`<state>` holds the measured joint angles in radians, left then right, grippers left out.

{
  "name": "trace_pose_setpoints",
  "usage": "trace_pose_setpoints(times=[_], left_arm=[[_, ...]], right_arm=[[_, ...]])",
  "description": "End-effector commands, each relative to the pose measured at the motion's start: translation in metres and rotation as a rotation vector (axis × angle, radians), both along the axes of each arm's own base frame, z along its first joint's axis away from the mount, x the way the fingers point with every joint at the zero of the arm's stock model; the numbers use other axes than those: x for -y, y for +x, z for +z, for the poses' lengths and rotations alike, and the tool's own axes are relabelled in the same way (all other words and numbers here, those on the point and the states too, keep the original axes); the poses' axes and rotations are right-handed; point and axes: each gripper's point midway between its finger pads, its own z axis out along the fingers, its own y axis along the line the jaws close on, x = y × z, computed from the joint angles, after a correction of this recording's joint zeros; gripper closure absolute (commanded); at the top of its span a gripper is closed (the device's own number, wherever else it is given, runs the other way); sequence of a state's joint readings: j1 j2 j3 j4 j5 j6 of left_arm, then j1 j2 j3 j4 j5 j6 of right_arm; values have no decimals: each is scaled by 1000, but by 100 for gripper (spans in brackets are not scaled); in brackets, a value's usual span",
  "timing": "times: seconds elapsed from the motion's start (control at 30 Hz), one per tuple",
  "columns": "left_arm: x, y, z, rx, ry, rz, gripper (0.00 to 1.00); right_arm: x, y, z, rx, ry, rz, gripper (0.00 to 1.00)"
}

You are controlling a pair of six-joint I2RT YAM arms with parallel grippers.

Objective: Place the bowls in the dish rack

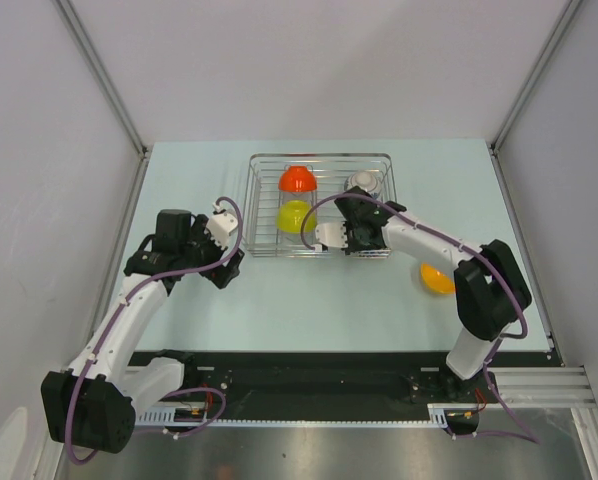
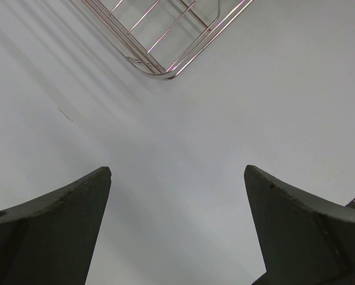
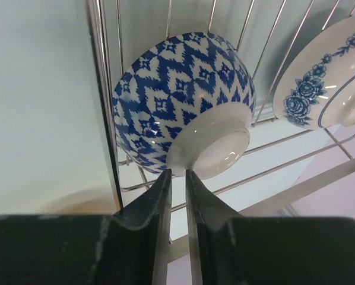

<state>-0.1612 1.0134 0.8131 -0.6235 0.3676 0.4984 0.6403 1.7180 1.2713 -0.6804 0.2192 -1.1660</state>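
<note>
Right tool (image 3: 177,173) narrow, empty, foot ring of blue zigzag bowl (image 3: 165,101) just ahead (looks ceramic: stiff, slick, chippable; rim grips best). Left tool (image 2: 177,170) wide, empty.

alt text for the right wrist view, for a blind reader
A blue and white zigzag-patterned bowl lies on its side in the wire dish rack, its white foot facing the camera. The right gripper sits just below that foot, jaws narrowly parted. A white bowl with blue flowers shows at the right edge.
</note>
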Motion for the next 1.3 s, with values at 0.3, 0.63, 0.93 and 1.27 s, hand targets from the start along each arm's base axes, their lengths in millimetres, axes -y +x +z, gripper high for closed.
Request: trace_pose_setpoints(times=[0.3, 0.63, 0.93, 1.27], left_arm=[[-3, 6, 20, 64, 7, 8, 0], [-6, 5, 23, 79, 18, 10, 0], [-3, 5, 20, 89, 7, -7, 0], [4, 7, 23, 92, -23, -24, 0]], right_arm=[[-18, 0, 10, -52, 86, -39, 79], [-27, 20, 93, 78, 304, -132, 77], [67, 22, 152, 118, 627, -535, 56], [187, -28, 105, 148, 727, -940, 17]])
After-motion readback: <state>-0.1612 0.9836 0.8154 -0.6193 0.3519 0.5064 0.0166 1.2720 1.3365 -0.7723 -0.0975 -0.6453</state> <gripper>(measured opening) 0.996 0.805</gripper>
